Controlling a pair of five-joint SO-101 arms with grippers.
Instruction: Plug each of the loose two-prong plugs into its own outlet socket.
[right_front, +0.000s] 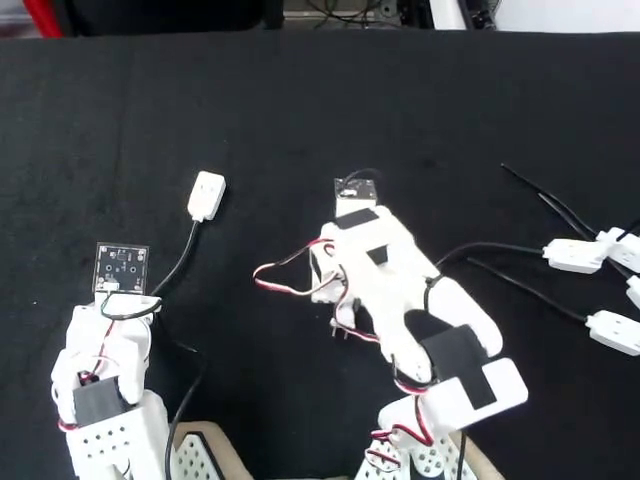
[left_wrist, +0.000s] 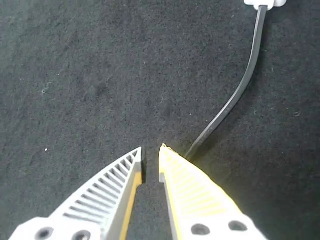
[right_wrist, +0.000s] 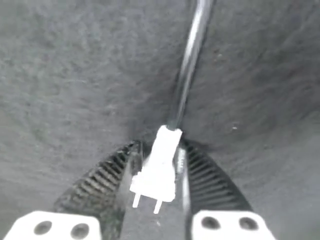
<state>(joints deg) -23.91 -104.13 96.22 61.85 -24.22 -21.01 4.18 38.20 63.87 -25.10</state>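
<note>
My right gripper (right_wrist: 155, 200) is shut on a white two-prong plug (right_wrist: 157, 172). The prongs point back toward the wrist and the black cord (right_wrist: 190, 60) runs away over the cloth. In the high view two prongs (right_front: 340, 330) poke out under the right arm (right_front: 385, 270) at mid table. My left gripper (left_wrist: 151, 150) rests low over the cloth at the front left, fingers together with nothing between them. A black cord (left_wrist: 235, 95) passes just beside its yellow finger (left_wrist: 185, 185) up to a white connector (right_front: 207, 195); it is an outlet socket.
Several white connectors on black cords (right_front: 575, 255) (right_front: 615, 332) lie at the right edge of the black cloth (right_front: 300, 100). The left arm (right_front: 105, 360) stands at the front left. Red and white servo wires (right_front: 285, 275) loop out beside the right arm.
</note>
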